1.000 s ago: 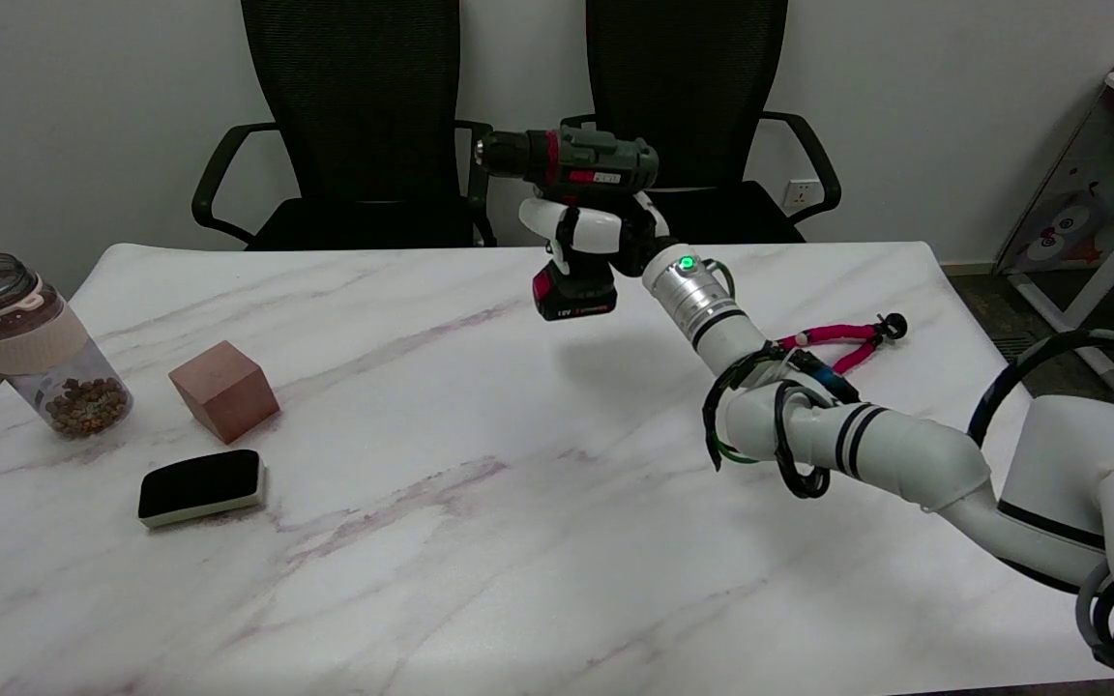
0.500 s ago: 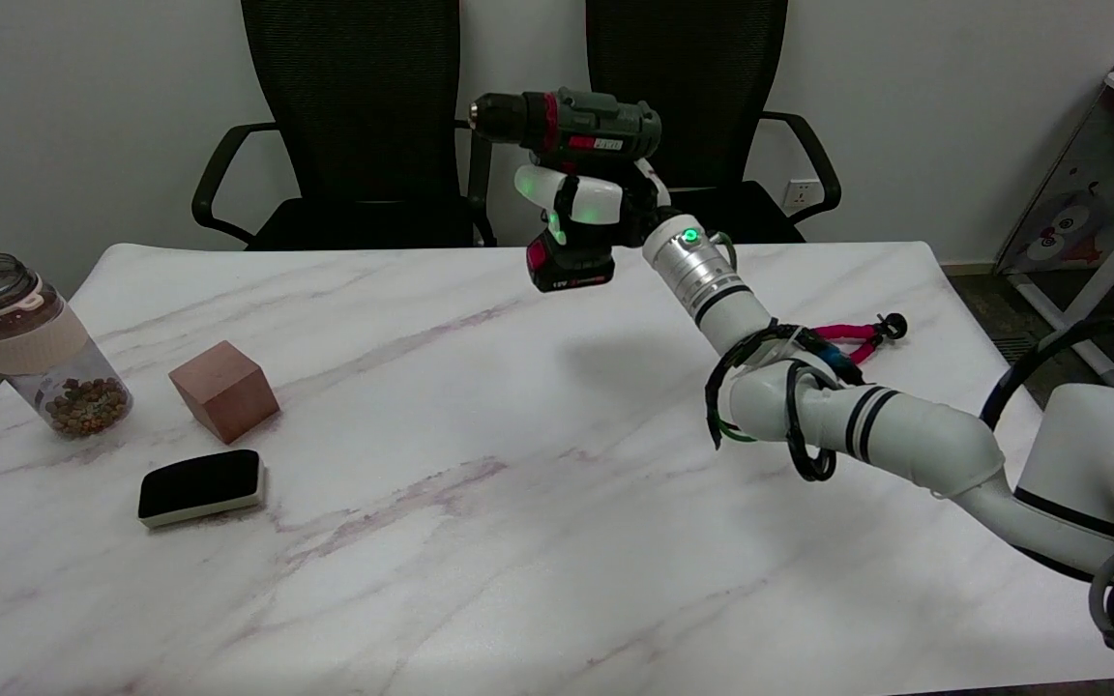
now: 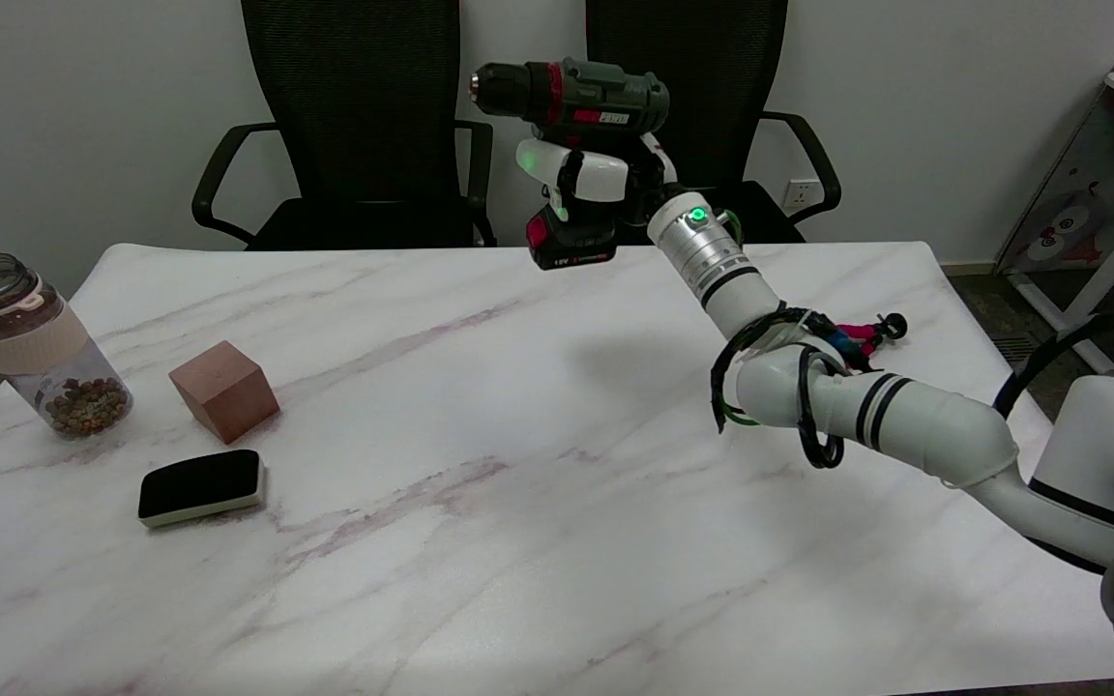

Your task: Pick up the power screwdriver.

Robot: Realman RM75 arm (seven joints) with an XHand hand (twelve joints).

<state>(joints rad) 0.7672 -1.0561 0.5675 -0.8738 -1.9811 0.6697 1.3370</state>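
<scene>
Since a second ago the screwdriver [image 3: 576, 92] has risen with the right hand [image 3: 596, 184], its battery base now level with the desk's far edge instead of hanging over the marble. White fingers [image 3: 557, 166] wrap the grip between the green body and the red-and-black battery, so the hand is gripping the tool, held in the air at about 12 o'clock, chuck pointing toward 9 o'clock, in front of the two black chairs [image 3: 354, 116]. On the desk [image 3: 480, 541], a jar [image 3: 30, 343] of brown pellets stands at 9 o'clock, a brown block [image 3: 224, 390] just beside it and a black eraser [image 3: 200, 486] near the block toward 8 o'clock. A pink-handled tool [image 3: 862, 333] lies at 3 o'clock, partly hidden behind the forearm.
</scene>
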